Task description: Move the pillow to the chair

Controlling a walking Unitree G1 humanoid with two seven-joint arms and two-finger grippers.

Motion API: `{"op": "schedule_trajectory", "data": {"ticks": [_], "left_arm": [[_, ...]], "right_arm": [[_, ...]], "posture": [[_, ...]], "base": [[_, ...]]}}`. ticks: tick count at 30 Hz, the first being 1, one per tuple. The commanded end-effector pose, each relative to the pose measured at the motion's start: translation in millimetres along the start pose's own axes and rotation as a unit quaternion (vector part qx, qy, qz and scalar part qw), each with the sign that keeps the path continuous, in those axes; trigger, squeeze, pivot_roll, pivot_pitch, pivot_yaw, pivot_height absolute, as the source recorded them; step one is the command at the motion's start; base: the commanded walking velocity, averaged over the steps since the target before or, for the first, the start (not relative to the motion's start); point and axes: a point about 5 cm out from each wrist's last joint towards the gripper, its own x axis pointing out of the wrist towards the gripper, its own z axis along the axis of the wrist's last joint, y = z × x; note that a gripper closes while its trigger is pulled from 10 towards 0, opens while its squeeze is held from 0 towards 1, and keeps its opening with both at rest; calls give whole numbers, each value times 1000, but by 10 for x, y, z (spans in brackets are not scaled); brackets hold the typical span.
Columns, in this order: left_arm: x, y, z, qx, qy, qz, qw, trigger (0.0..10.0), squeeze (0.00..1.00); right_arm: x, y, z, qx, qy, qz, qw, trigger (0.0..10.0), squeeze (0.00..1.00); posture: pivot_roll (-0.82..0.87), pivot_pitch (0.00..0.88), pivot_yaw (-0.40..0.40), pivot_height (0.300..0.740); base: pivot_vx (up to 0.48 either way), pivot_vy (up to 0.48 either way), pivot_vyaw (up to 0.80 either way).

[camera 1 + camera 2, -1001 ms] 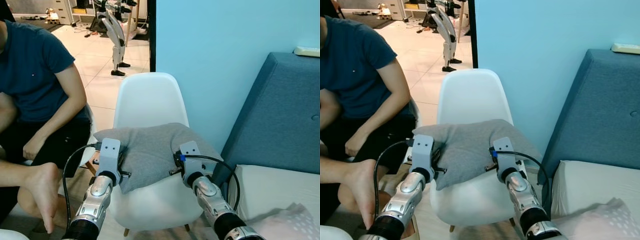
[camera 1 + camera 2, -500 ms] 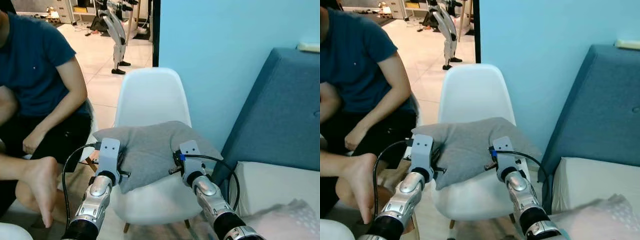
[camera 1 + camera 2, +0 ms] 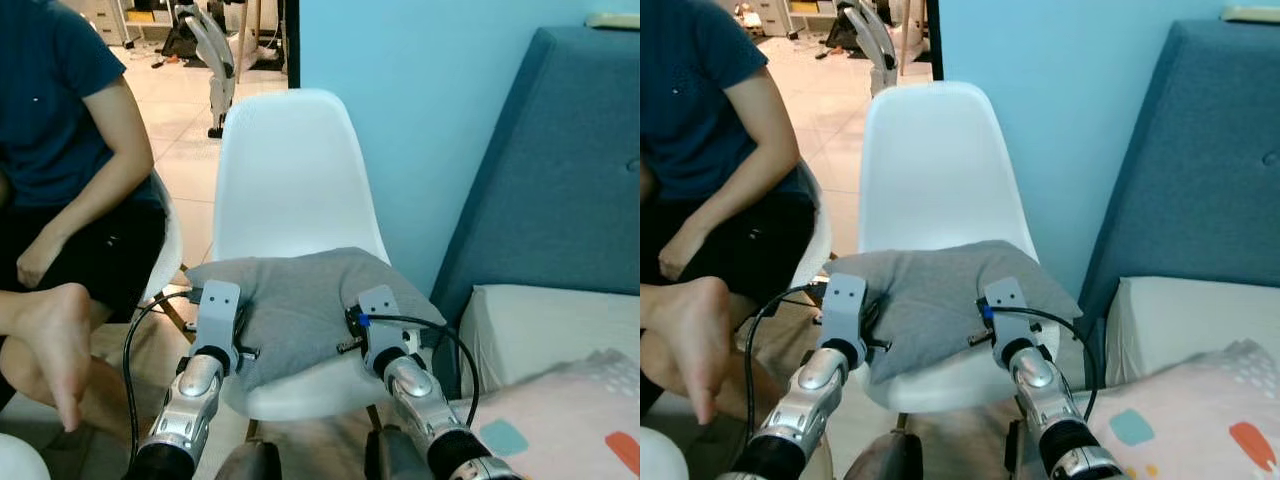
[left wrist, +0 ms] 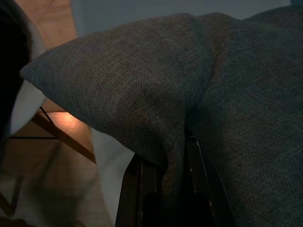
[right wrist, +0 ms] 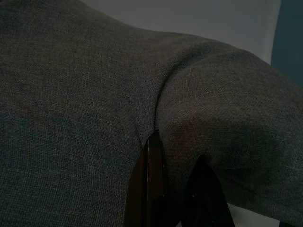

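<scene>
A grey fabric pillow (image 3: 300, 300) is held over the seat of a white shell chair (image 3: 285, 180); whether it rests on the seat I cannot tell. My left gripper (image 3: 232, 335) is shut on the pillow's left side, and the cloth folds in between its black fingers (image 4: 137, 189). My right gripper (image 3: 362, 325) is shut on the pillow's right side, its fingers (image 5: 150, 179) pinching a crease of the grey pillow (image 5: 94, 94). The pillow (image 4: 189, 85) hides the fingertips of both grippers.
A person in a dark blue shirt (image 3: 50, 120) sits close on the left, with a bare foot (image 3: 55, 340) raised near my left arm. A blue sofa back (image 3: 560, 170) and a white cushion (image 3: 545, 320) stand on the right, with patterned bedding (image 3: 560, 430) below. Tiled floor lies beyond the chair.
The camera has tilted down and come closer, so the chair looks larger and patterned bedding shows at lower right. Both grippers keep their hold on the pillow over the seat.
</scene>
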Motion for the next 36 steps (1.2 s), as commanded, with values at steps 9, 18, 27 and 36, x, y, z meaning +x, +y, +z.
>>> {"op": "schedule_trajectory", "data": {"ticks": [9,18,27,36], "left_arm": [[57,348,61,51,-15,41,998,10000,0],[176,456,264,59,-46,46,996,10000,0],[278,330,247,92,-20,-9,996,10000,0],[317,311,297,99,-27,-15,995,10000,0]], "right_arm": [[61,-55,133,-2,-23,-12,1000,10000,0],[208,-43,412,-22,-54,-12,998,10000,0],[309,-60,550,-41,-51,-30,997,10000,0],[317,-76,572,-31,-57,-37,997,10000,0]], "posture": [[13,141,9,591],[16,213,-26,591],[18,239,-30,591],[26,244,-15,576]], "base": [[0,0,0],[0,0,0],[0,0,0],[0,0,0]]}}
